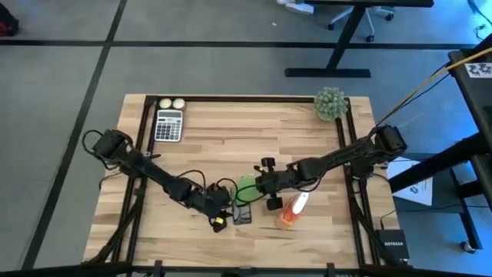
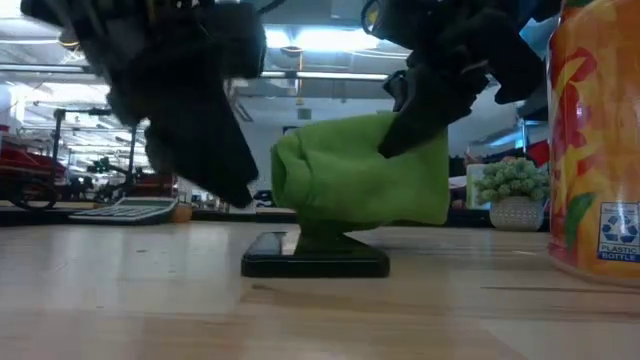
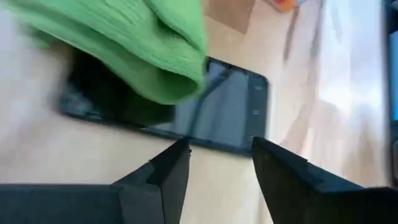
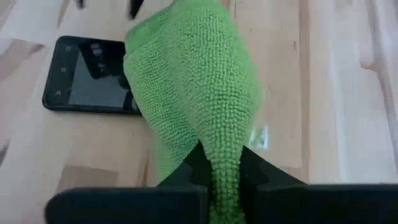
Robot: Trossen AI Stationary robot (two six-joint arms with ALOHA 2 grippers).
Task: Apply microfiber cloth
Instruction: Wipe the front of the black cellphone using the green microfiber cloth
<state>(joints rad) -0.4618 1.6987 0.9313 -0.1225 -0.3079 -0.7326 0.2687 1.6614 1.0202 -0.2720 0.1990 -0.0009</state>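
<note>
Both grippers working near worktop's front edge — right gripper (image 4: 224, 177) clamping microfiber cloth (image 4: 193, 87), dabbing phone (image 4: 87, 78); left gripper (image 3: 217, 165) gaping empty beside it — wiping next, likely.

An open workshop or lab hall is shown. Grey concrete floor (image 1: 61, 69) is seen around the wooden tabletop (image 1: 231, 131), ceiling strip lights (image 2: 320, 40) are seen behind, and an office chair base (image 1: 361, 19) is visible.
</note>
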